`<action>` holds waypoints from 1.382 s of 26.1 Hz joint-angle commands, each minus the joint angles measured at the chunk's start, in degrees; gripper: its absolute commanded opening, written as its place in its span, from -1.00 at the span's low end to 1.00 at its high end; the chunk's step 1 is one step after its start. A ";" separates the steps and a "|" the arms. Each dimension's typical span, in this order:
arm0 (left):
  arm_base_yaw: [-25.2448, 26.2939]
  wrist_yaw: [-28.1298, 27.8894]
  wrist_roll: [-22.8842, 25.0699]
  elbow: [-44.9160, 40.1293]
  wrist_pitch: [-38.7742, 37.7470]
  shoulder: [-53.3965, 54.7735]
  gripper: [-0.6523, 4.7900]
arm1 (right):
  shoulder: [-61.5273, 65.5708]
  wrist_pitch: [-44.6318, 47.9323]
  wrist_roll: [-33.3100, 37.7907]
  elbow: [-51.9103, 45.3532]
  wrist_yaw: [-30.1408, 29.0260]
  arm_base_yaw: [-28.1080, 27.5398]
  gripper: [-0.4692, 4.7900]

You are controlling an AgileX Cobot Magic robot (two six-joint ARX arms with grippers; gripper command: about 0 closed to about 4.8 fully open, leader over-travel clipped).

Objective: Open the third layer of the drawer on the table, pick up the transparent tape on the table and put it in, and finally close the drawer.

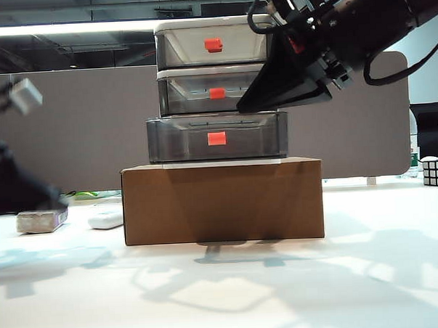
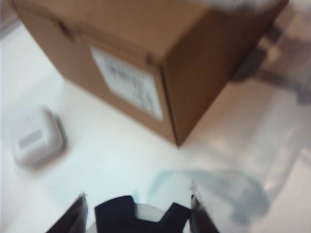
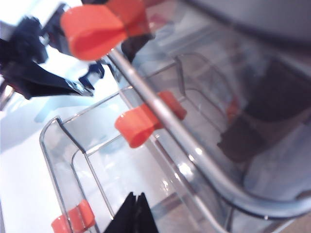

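Observation:
The drawer [image 1: 216,91] stands on a brown cardboard box [image 1: 222,200]. Its third layer [image 1: 216,137], grey with an orange-red handle, juts forward of the two tiers above. My right gripper [image 1: 245,105] is shut and empty, its tip beside the second tier, just above the third layer's right part. In the right wrist view the shut tips [image 3: 137,195] hang over the third layer [image 3: 104,170]. My left gripper [image 1: 31,197] sits blurred at the far left, low over the table [image 1: 232,294]. In the left wrist view it [image 2: 138,194] is shut on the transparent tape [image 2: 148,212], black clip between the fingers.
A white block with a label [image 1: 41,220] and a flat white oblong [image 1: 105,220] lie left of the box, the block right under my left gripper. The oblong [image 2: 36,138] and the box corner [image 2: 170,97] show ahead of the left gripper. A Rubik's cube [image 1: 437,172] is at the far right.

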 commanded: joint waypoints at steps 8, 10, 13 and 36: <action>-19.23 -7.67 -6.67 0.07 -0.92 -20.81 -0.14 | -0.24 0.52 0.31 0.24 -1.60 0.00 -0.84; -22.82 -9.40 -6.75 0.63 -1.27 -22.03 -0.14 | -0.24 0.52 0.31 0.24 -1.60 0.00 -0.84; -27.98 -13.64 -6.80 2.47 -1.46 -21.62 -0.14 | -0.33 0.50 0.31 0.24 -1.62 0.00 -0.84; -33.24 -17.22 -4.33 9.18 4.66 -7.91 -0.14 | -0.37 0.31 0.33 0.24 -2.89 0.04 -0.84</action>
